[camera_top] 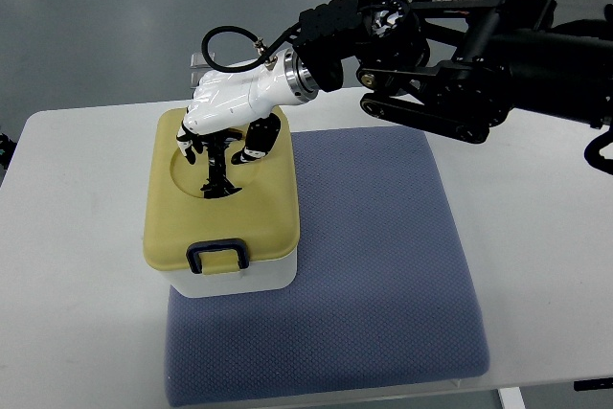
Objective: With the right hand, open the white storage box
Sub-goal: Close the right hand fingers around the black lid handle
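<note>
White storage box (222, 227) sits closed at the left edge of a blue-grey mat (374, 265), with the right hand (222, 131) resting on top of its lid (259, 208). The hand has a glossy white shell and black-jointed fingers (217, 174); they curl downward into the round recess moulded into the lid, touching it — whether they actually grip anything there I cannot tell. Behind the hand, a metal wrist ring joins a bulky black arm (460, 64) that comes in from the right edge, with a black cable looping above it. The lid is matte yellowish plastic with rounded corners, over a white base, and a dark blue latch (217, 256) hangs at the near side. No writing is legible. The mat has a fine woven texture and lies on a smooth white counter (77, 237); grey floor shows beyond.
</note>
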Tool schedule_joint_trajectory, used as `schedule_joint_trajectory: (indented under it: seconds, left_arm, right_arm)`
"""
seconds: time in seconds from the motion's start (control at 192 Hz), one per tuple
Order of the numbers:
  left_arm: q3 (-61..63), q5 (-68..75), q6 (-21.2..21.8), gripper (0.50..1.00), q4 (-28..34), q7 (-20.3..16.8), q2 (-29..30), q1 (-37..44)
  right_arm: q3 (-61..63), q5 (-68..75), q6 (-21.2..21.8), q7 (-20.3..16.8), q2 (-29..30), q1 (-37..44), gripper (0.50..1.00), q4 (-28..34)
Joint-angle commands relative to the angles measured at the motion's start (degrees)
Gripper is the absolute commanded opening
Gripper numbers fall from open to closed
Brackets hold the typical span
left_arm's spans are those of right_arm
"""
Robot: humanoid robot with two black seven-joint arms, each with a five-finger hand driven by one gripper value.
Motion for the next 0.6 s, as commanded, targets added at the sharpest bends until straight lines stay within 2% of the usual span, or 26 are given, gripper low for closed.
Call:
schedule_joint_trajectory:
  seconds: [0.0,0.083,0.24,0.595]
  left_arm:
    - [0.00,0.02,0.00,1.000,0.00,0.01,0.00,0.00]
    - [0.00,0.02,0.00,1.000,0.00,0.01,0.00,0.00]
    - [0.00,-0.06,0.00,1.000,0.00,0.01,0.00,0.00]
    - [0.00,0.02,0.00,1.000,0.00,0.01,0.00,0.00]
  right_arm:
    - [0.02,0.03,-0.09,0.07,0.06,-0.10,0.623,0.00]
    - [0.02,0.03,-0.09,0.42,-0.03,-0.10,0.594,0.00]
    - [0.11,0.03,-0.18,1.65,-0.12,-0.01,0.509,0.00]
    - [0.29,0.03,-2.29,4.11,-0.21,0.60,0.500,0.09]
